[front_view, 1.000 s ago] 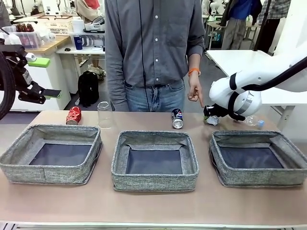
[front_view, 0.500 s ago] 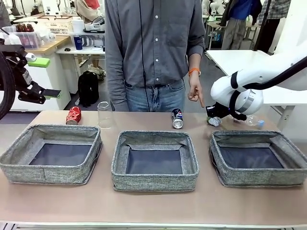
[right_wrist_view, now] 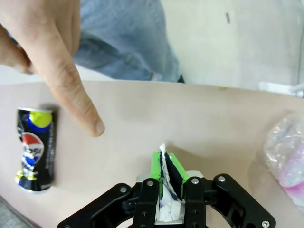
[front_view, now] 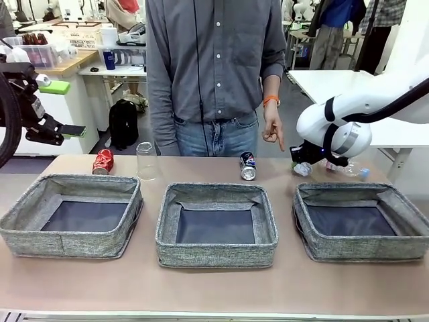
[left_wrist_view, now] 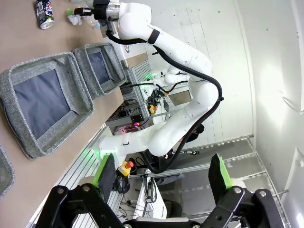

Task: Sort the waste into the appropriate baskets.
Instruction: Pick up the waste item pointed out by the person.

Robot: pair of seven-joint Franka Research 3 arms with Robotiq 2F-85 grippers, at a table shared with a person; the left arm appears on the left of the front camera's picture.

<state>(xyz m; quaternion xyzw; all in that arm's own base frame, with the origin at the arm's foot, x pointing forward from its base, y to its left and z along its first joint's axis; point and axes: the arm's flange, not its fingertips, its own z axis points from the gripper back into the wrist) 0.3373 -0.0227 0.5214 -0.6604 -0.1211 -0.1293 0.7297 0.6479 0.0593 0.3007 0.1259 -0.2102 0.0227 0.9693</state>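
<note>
Because the green pads of the right gripper (right_wrist_view: pixel 165 176) are pressed together on the crumpled white paper wad (right_wrist_view: pixel 163 151), the wad sits pinched between them low over the table (front_view: pixel 214 288). It is at the far right, just behind the right basket (front_view: pixel 362 194). Whether it is clear of the surface cannot be told. The grip comes from above with the fingers pointing down, which suits a soft, shapeless piece.

The person's hand (right_wrist_view: pixel 45 57) hangs close by with one finger extended toward the wad, probably singling it out.

The other waste lies along the far edge, where either arm can reach over the bins. The dark blue soda can (front_view: pixel 248 166) lies on its side behind the middle basket (front_view: pixel 216 194). The red soda can (front_view: pixel 102 162) and the upright clear plastic cup (front_view: pixel 145 161) are behind the left basket (front_view: pixel 67 181), and the bottle (front_view: pixel 348 168) lies beside the right gripper. All three baskets look empty.

The left gripper (left_wrist_view: pixel 161 173) is held off the table's left side with its fingers spread wide, holding nothing.
</note>
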